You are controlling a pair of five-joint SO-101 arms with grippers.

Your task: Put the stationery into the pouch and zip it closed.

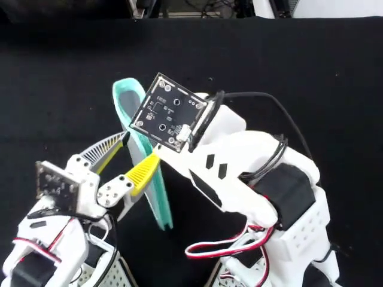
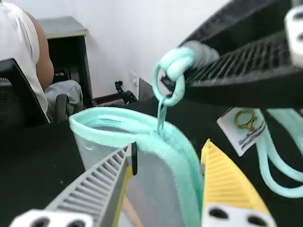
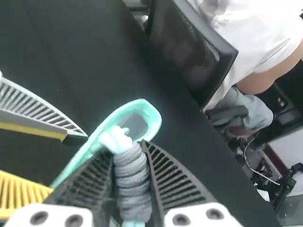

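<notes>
Inside the open left gripper [image 1: 137, 149], the teal pouch [image 1: 158, 197] stood on edge in the high view. Its wrist view showed the same open fingers — the zipper pull [image 2: 180, 64] just past its fingertips. The right wrist view had the right gripper [image 3: 127, 149] squeezing that pull — pouch mouth just beyond.

Mint pouch [image 1: 157, 194] upright on edge

Right hand [image 3: 125, 149], black fingers [image 3: 170, 184] tight around a grey cord [image 3: 130, 175] at the mint pouch [image 3: 150, 115].
</notes>
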